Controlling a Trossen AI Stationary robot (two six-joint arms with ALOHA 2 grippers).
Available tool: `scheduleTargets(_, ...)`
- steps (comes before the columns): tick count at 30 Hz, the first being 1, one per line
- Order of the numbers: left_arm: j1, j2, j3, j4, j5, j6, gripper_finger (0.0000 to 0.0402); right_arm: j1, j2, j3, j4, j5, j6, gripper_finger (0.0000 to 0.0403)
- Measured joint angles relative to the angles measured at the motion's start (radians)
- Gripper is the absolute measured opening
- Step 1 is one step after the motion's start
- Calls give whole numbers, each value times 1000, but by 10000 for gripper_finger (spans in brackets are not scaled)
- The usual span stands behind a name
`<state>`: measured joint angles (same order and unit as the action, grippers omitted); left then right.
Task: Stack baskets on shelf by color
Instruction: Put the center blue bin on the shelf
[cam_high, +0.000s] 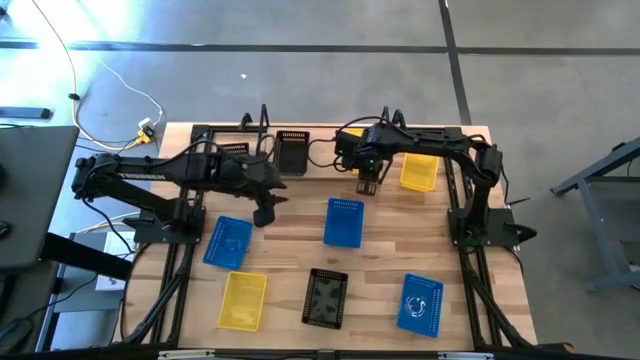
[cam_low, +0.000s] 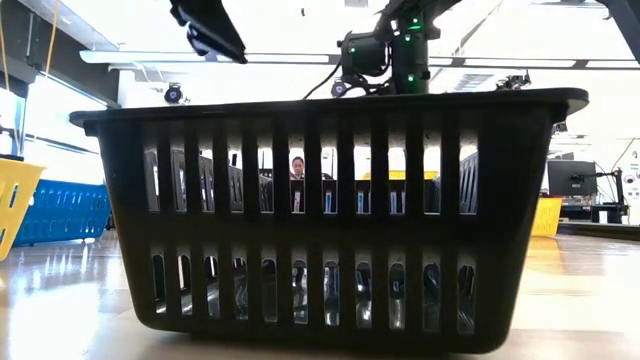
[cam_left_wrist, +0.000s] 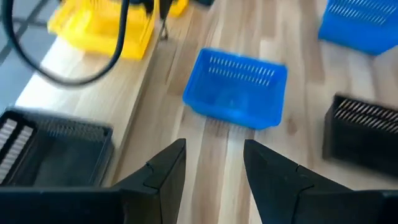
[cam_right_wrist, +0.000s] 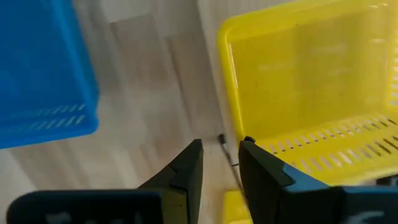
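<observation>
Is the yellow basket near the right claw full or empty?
Empty. The right wrist view shows the yellow basket's bare floor, with the right gripper open beside it.

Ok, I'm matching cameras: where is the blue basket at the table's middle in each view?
High view: blue basket, table centre.
Low view: not visible, behind the black basket.
Left wrist view: blue basket, mid-picture.
Right wrist view: blue basket, left edge.
Shared landmark: yellow basket beside the right gripper, in high and both wrist views.

Two baskets (cam_high: 292, 150) (cam_high: 419, 171) are sitting on the shelf (cam_high: 330, 135) at the far edge; five more are lying across the table (cam_high: 290, 255), two mid-table, three near.
</observation>
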<state>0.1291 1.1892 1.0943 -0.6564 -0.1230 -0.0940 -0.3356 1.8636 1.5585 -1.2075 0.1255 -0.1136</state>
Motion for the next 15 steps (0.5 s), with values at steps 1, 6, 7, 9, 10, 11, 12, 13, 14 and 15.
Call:
scheduleTargets(1,-8,0,0,27,0,0,151,2,-3,0,-3,0,8,90)
scheduleTargets(6,-43,0,0,164,-1,7,151,6,-35,0,0,-3,37,90)
scheduleTargets(7,-48,0,0,176,-4,20,151,7,-43,0,4,-2,38,90)
scheduleTargets(9,-56,0,0,189,-24,34,151,7,-59,0,10,6,41,90)
scheduleTargets(10,-60,0,0,191,-35,35,150,7,-65,0,11,9,47,90)
scheduleTargets(11,-61,0,0,191,-40,34,150,7,-73,0,11,11,54,90)
scheduleTargets(12,-63,0,0,190,-40,34,149,7,-80,0,11,11,59,90)
scheduleTargets(13,-65,1,0,191,-38,35,148,8,-89,0,12,11,65,90)
scheduleTargets(14,-69,7,0,194,-36,36,147,9,-98,0,11,11,72,90)
scheduleTargets(15,-74,18,0,204,-33,37,146,9,-107,0,11,11,79,90)
